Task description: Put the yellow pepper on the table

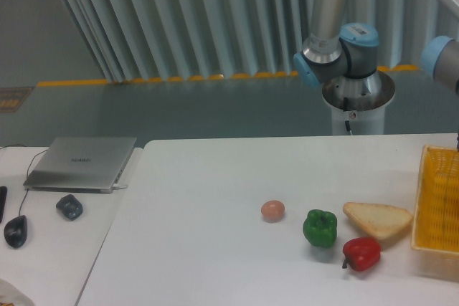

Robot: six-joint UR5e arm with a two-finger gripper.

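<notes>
The yellow pepper does not show anywhere; perhaps it lies inside the yellow basket (437, 209) at the right edge of the bench (215, 249). The tool is also out of view, so its opening is unknown. Such a pepper should be light, glossy and slippery; grip across its lobes.

White table (215, 249) with peppers, bread, basket

White table (215, 249) holds green pepper (320, 228), red pepper (362, 253), pinkish ball (272, 211), yellow basket (438, 213).
</notes>
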